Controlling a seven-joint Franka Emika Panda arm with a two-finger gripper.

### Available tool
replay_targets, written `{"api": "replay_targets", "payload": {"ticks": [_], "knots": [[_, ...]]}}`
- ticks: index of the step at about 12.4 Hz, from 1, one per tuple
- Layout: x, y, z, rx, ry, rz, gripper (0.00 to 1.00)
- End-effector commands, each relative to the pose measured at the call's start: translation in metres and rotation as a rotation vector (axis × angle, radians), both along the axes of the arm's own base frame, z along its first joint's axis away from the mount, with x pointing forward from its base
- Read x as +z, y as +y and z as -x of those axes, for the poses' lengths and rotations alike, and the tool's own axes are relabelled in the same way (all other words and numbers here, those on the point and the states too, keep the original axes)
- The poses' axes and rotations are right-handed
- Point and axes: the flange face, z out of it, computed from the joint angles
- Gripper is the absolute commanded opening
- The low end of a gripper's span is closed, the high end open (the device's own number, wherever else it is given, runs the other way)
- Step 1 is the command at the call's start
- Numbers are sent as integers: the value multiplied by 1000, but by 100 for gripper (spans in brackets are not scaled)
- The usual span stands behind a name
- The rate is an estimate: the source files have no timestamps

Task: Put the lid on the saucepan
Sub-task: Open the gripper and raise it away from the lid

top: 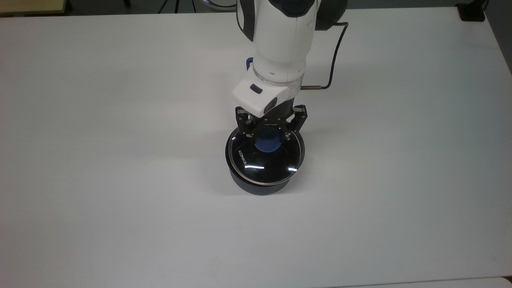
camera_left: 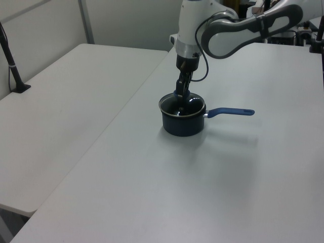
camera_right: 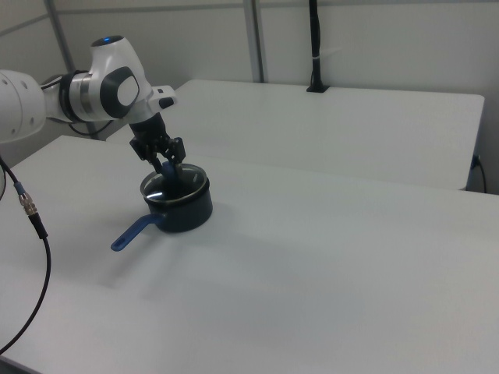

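**Lid's on the pot, pincer hasn't let go**

The small dark navy saucepan sits mid white table. On it rests the round clear glass lid, looks slightly off-centre. Black two-finger pincer is clamped on the blue knob. Pulling away while clamped could drag the lid askew.

White "KONKA" lettering on the glass lid, top view, near the rim on the top view's left side, running along the curve of the edge. Lid sits on the saucepan. No other text, numbers or signs readable on anything else in any view.
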Motion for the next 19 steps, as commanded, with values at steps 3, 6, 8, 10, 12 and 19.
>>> {"api": "replay_targets", "payload": {"ticks": [3, 6, 8, 10, 12, 19], "knots": [[-1, 2, 2, -3, -23, 27, 100], [42, -21, 14, -31, -8, 31, 100], [74, -58, 29, -74, 35, 37, 100], [96, -97, 54, -49, 132, 50, 100], [114, -123, 83, -70, 178, 42, 100], [156, -169, 124, -157, 158, 8, 100]]}}
